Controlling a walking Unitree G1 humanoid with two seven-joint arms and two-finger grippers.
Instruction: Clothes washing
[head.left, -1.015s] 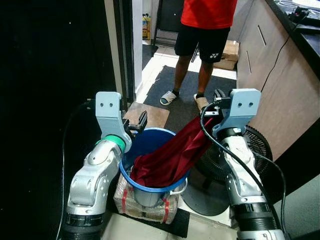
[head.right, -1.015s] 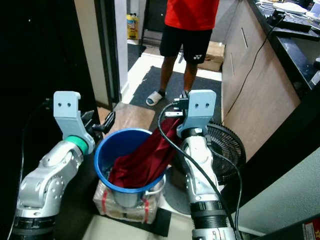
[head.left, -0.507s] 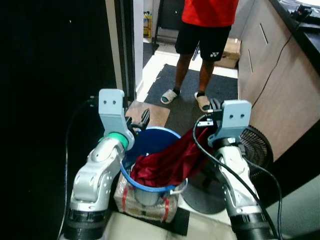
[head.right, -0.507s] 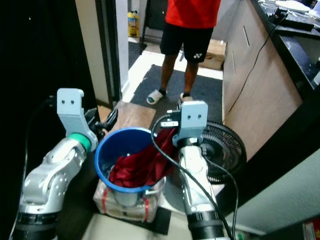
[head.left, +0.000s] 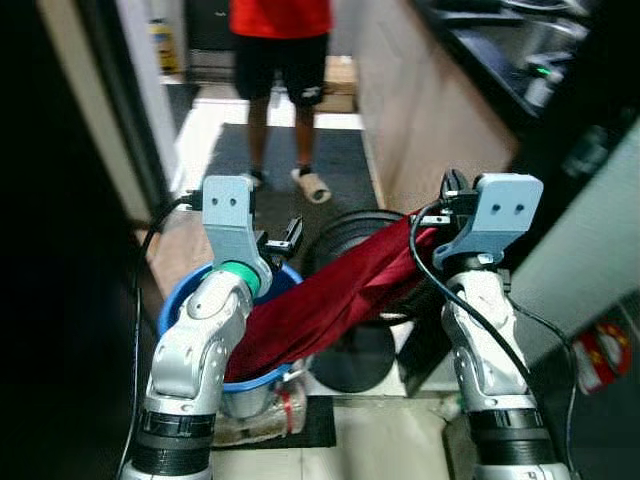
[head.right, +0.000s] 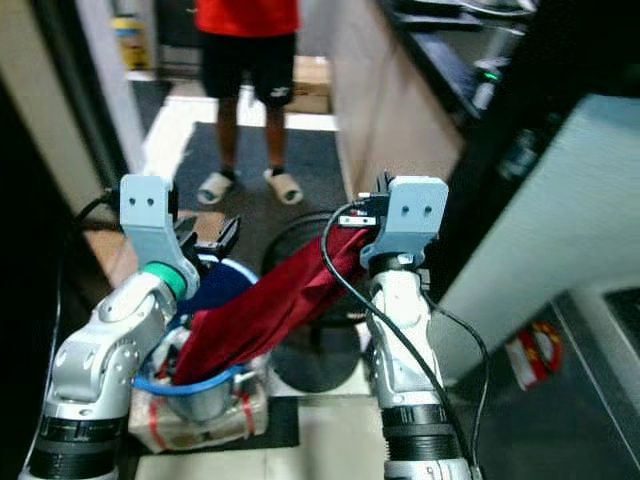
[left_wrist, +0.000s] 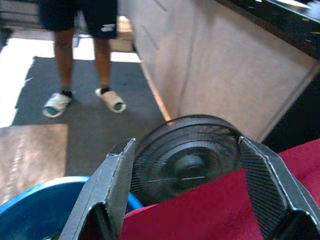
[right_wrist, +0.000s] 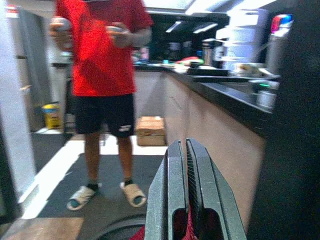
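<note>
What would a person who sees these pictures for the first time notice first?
The dark red cloth catches the eye, stretched from the blue bucket on the floor up to the right gripper, which pinches its end. The open left gripper hovers above the bucket, and a person in a red shirt stands beyond.

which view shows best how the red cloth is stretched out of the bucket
The left eye view: the red cloth runs whole from the blue bucket up to the right hand, which pinches its end. The right eye view shows much the same. The left wrist view catches a red patch between the left hand's open fingers; the right wrist view, a scrap.
</note>
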